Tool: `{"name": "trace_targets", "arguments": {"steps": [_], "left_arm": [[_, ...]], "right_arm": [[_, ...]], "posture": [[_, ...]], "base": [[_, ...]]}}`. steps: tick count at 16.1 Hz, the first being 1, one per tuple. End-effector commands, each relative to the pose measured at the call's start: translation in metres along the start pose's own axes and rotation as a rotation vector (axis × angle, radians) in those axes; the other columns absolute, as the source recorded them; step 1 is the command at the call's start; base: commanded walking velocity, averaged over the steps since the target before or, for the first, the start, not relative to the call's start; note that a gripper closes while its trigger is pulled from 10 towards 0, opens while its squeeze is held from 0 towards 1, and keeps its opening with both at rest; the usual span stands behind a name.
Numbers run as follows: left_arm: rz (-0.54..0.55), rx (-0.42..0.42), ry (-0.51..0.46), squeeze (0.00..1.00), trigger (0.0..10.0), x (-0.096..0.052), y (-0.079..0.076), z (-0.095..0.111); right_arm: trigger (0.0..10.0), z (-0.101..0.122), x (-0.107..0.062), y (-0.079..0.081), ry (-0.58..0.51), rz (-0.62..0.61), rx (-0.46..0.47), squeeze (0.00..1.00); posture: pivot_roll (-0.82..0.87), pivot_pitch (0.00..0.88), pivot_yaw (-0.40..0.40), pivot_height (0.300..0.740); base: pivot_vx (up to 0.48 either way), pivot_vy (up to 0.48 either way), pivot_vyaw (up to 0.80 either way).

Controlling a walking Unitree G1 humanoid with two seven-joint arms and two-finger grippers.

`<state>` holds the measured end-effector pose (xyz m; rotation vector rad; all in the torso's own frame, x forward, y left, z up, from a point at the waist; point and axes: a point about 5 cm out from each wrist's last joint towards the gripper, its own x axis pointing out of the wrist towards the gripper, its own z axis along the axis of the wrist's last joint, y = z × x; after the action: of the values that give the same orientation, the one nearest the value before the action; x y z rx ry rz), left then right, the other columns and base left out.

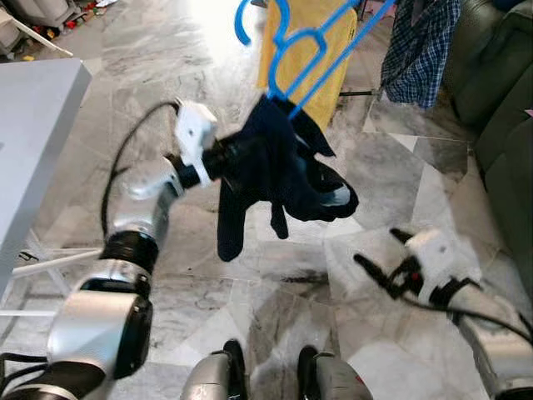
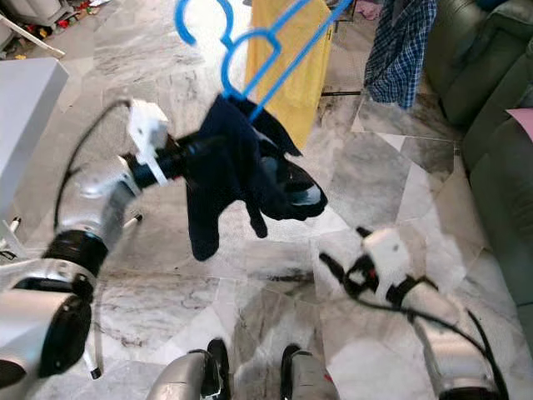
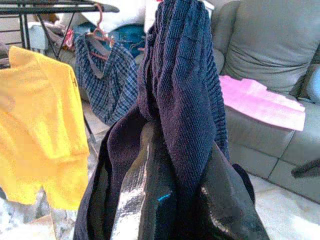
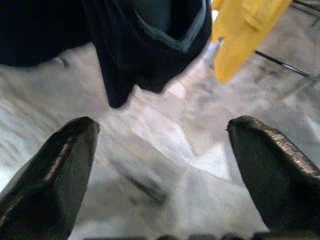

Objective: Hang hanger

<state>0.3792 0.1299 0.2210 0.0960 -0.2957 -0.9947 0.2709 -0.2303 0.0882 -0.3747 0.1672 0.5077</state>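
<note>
Fingers of the right gripper stand spread wide, holding nothing, low over the marble floor. Higher up, the left gripper pinches a dark navy garment draped on a blue hanger, raised in the air. Beyond hang a yellow shirt and a plaid shirt on a drying rack, beside a grey sofa.

Blue hanger top cut off by frame edge; left pincer buried in dark garment, finger state unreadable; yellow shirt partly cropped.
</note>
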Motion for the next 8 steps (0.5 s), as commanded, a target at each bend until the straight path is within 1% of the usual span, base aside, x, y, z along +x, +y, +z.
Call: {"name": "trace_targets", "arguments": {"steps": [1, 2, 3, 5, 7, 8], "left_arm": [[-0.016, 0.039, -0.051, 0.00, 0.0, 0.002, 0.006, 0.018], [-0.037, 0.045, -0.064, 0.00, 0.0, 0.003, 0.006, 0.023], [-0.057, 0.050, -0.073, 0.00, 0.0, 0.003, 0.005, 0.027], [-0.087, 0.061, -0.090, 0.00, 0.0, 0.004, 0.006, 0.035], [-0.114, 0.072, -0.123, 0.00, 0.0, 0.004, 0.010, 0.052], [-0.122, 0.075, -0.131, 0.00, 0.0, 0.003, 0.010, 0.056]], "right_arm": [[10.0, -0.007, 0.000, 0.004, 0.026, -0.011, -0.065, 0.00], [10.0, -0.009, 0.003, 0.003, 0.033, -0.049, -0.141, 0.00], [10.0, -0.010, 0.005, 0.001, 0.036, -0.073, -0.169, 0.00], [10.0, -0.009, 0.009, -0.003, 0.024, -0.136, -0.199, 0.00], [10.0, 0.000, 0.016, -0.010, -0.019, -0.192, -0.233, 0.00], [10.0, 0.005, 0.021, -0.009, -0.043, -0.195, -0.241, 0.00]], "posture": [[-0.14, 0.244, 0.090, 0.740], [-0.14, 0.242, 0.091, 0.740], [-0.14, 0.245, 0.094, 0.740], [-0.13, 0.246, 0.092, 0.740], [-0.12, 0.249, 0.096, 0.740], [-0.12, 0.249, 0.096, 0.740]], "base": [[0.000, 0.000, 0.00], [0.000, 0.000, 0.00], [0.000, 0.000, 0.00], [0.000, 0.000, 0.00], [0.000, 0.000, 0.00], [0.000, 0.000, 0.00]]}}
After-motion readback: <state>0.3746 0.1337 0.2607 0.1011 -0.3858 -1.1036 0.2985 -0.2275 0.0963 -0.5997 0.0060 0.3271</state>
